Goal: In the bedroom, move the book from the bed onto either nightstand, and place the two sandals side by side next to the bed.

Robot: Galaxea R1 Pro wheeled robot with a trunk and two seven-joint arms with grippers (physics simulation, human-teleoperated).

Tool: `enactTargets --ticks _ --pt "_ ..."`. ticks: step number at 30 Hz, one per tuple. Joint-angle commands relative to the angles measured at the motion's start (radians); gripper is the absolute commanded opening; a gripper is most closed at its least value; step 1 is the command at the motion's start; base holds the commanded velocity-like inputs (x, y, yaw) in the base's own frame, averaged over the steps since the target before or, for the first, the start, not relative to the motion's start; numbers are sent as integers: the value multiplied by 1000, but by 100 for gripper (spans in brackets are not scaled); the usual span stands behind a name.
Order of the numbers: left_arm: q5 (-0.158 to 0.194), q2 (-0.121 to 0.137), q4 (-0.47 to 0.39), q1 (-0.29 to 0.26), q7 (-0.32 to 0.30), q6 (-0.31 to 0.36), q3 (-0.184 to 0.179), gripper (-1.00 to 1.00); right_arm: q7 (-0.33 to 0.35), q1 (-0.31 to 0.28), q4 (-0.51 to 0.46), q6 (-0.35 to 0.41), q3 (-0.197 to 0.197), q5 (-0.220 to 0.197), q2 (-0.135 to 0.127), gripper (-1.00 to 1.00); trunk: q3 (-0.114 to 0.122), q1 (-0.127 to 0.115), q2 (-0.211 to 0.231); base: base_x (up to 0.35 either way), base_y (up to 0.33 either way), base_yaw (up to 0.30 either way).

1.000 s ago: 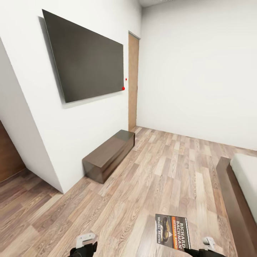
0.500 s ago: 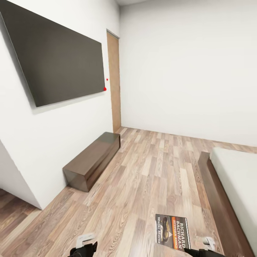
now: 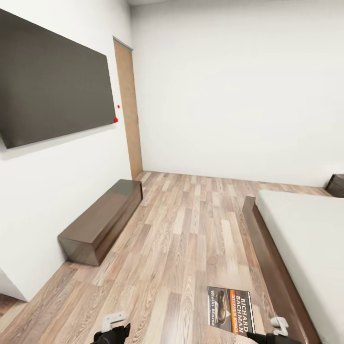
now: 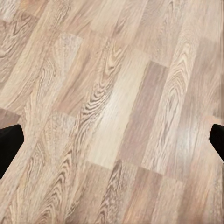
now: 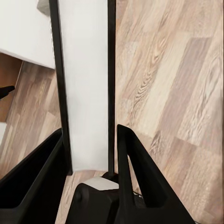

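Head view: the book (image 3: 230, 310) is held upright in the right hand (image 3: 272, 334), wholly inside the frame; the bed (image 3: 306, 239) and nightstand (image 3: 337, 185) are partly cropped. Left wrist view: left hand (image 4: 112, 140) released over the wood floor (image 4: 116, 93). Right wrist view: fingers (image 5: 135, 177) clenched on the book's edge.

I see the wood-plank floor (image 3: 191, 229) running to the far wall. On it at the left sits a long low dark-wood cabinet (image 3: 100, 220) against the wall; at the right stands the bed (image 3: 306, 239), its pale mattress bare.
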Motion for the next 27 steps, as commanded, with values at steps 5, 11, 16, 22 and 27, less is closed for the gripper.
enactTargets --ticks 5,11,16,22,27 --pt "10 0 1 -1 -4 -3 -1 100 6 -1 -1 11 -8 2 1 -100 -1 0 -1 0 0 -294" --pt "10 0 1 -1 -4 -3 -1 100 6 -1 -1 11 -8 2 1 -100 -1 0 -1 0 0 -294" --pt "10 0 1 -1 -4 -3 -1 100 6 -1 -1 11 -8 2 2 -100 -1 0 -1 0 0 -294" --pt "10 0 1 0 -4 -3 -1 100 6 -1 -1 11 -8 2 2 -100 -1 0 -1 0 0 -294" --pt "9 0 1 -1 -4 -3 -1 100 6 -1 -1 11 -8 2 2 -100 -1 0 -1 0 0 -294"
